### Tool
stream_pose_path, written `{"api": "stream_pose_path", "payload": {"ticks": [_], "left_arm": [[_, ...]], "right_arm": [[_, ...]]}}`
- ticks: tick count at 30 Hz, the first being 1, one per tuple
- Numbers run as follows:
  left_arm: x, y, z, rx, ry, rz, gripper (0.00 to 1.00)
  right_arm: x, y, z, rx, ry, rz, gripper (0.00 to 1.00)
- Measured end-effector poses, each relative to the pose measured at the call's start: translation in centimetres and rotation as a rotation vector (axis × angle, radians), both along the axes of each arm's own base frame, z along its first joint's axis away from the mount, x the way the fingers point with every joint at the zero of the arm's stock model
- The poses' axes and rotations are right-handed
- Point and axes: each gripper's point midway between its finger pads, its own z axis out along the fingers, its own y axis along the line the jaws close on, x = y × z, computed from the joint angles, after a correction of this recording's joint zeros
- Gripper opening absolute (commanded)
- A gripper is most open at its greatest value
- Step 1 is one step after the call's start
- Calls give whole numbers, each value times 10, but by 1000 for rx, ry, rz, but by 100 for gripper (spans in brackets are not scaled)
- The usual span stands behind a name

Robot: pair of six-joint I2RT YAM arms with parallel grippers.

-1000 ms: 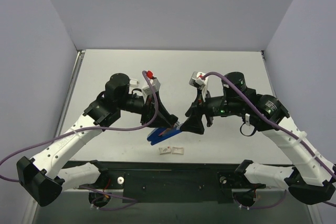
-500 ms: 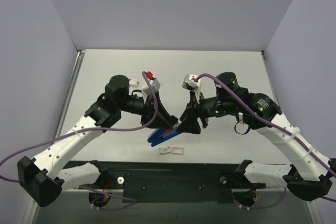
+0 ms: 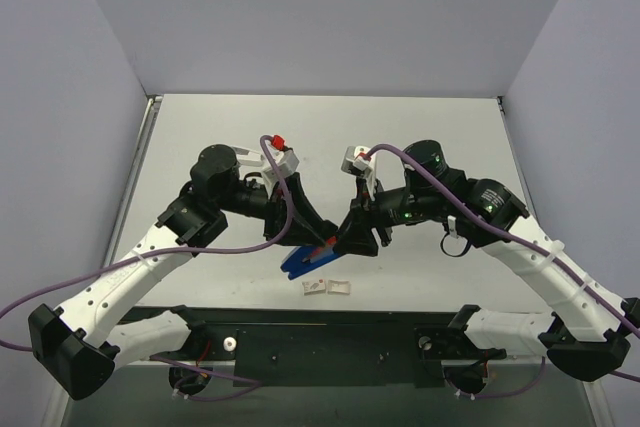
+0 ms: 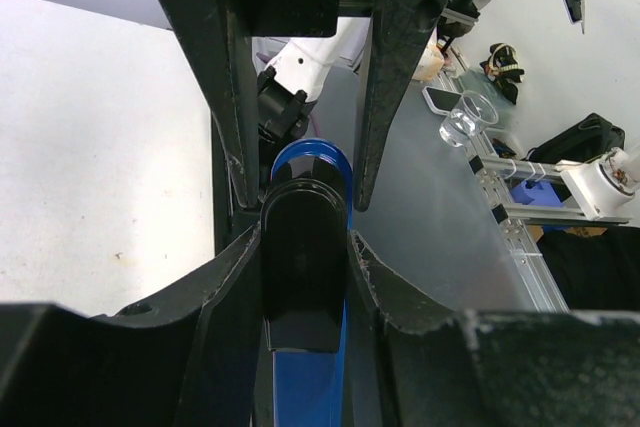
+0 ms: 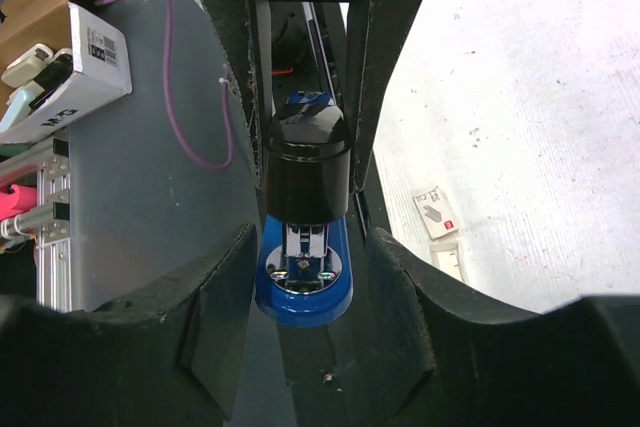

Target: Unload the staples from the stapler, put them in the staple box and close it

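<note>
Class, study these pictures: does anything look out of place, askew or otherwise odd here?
Two white paper scraps, one with red marks, lie loose on the table near its front edge, by the stapler. The stapler is held at a slant, clamped by the jaws of the left gripper. Nothing looks spilled or damaged.

Seen from above, the stapler (image 3: 297, 263) shows only a blue wedge with some red and grey. The rest lies under the left gripper (image 3: 322, 245) and the right gripper (image 3: 340, 240), whose tips crowd together there. The staples cannot be made out in any view. At the left wrist, the stapler's black end hides the track behind it, and the bottom edge cuts off the blue body. At the right wrist, whether the jaws touch the stapler's sides cannot be told, and a blurred finger (image 5: 400, 347) covers part of the lower paper scrap (image 5: 452, 265).
</note>
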Motion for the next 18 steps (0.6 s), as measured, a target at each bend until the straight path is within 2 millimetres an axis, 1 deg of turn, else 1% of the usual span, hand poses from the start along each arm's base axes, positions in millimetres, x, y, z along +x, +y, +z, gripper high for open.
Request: {"api": "stream_pose_path", "payload": {"ticks": [7, 12, 13, 14, 16, 17, 18], "left_arm": [[-1, 0, 1, -4, 3, -5, 0], [-2, 0, 1, -6, 7, -7, 0], [-2, 0, 1, -5, 9, -7, 0], [-2, 0, 1, -5, 10, -7, 0], [-2, 0, 1, -6, 13, -7, 0], [-2, 0, 1, -6, 16, -5, 0], [-2, 0, 1, -5, 20, -4, 0]], "right_arm": [[2, 4, 2, 11, -9, 5, 38], [4, 7, 4, 27, -20, 4, 36], [4, 8, 4, 30, -21, 5, 34], [3, 8, 3, 29, -19, 6, 32], [2, 9, -1, 24, -13, 8, 18], [2, 9, -2, 23, -4, 10, 4], [1, 9, -3, 24, -5, 12, 0]]}}
